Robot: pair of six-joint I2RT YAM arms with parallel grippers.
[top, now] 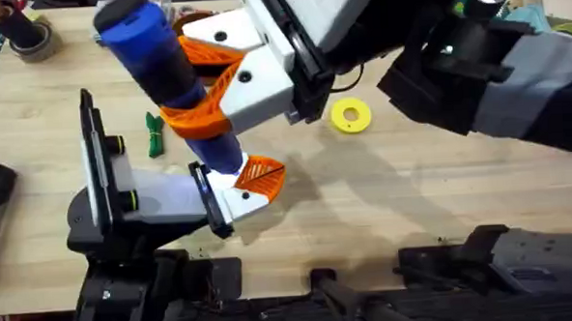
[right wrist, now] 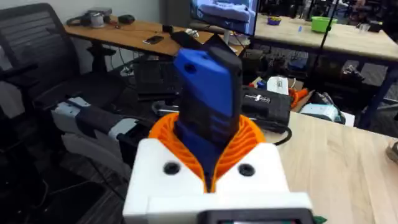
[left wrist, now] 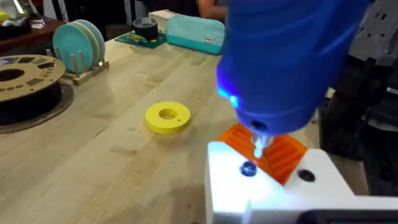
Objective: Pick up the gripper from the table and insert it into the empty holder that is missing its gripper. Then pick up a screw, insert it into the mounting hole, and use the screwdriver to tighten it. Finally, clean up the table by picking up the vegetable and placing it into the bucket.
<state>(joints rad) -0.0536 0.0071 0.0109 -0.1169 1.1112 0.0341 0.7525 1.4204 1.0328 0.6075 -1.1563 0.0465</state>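
Note:
My right gripper (top: 188,85) reaches across the table, shut on the blue screwdriver (top: 161,59) and holding it tilted, tip down. In the right wrist view the screwdriver (right wrist: 208,93) is clamped between the gripper's (right wrist: 208,149) orange pads. Its metal tip (left wrist: 258,144) hangs just above a dark screw (left wrist: 249,168) in the white holder (left wrist: 227,180), which is a finger mount of my left gripper (left wrist: 277,163). The orange gripper (left wrist: 283,154) sits in that holder (top: 232,203). My left gripper (top: 251,186) is shut on nothing. The dark-green vegetable (top: 154,133) lies beyond it. The bucket is out of view.
A yellow ring (top: 350,116) lies mid-table. A brown filament spool (left wrist: 25,81), teal plates in a rack (left wrist: 78,42), a teal pouch (left wrist: 196,31) and a tape roll (top: 29,41) stand farther off. The left arm's black link (top: 93,159) stands near the vegetable.

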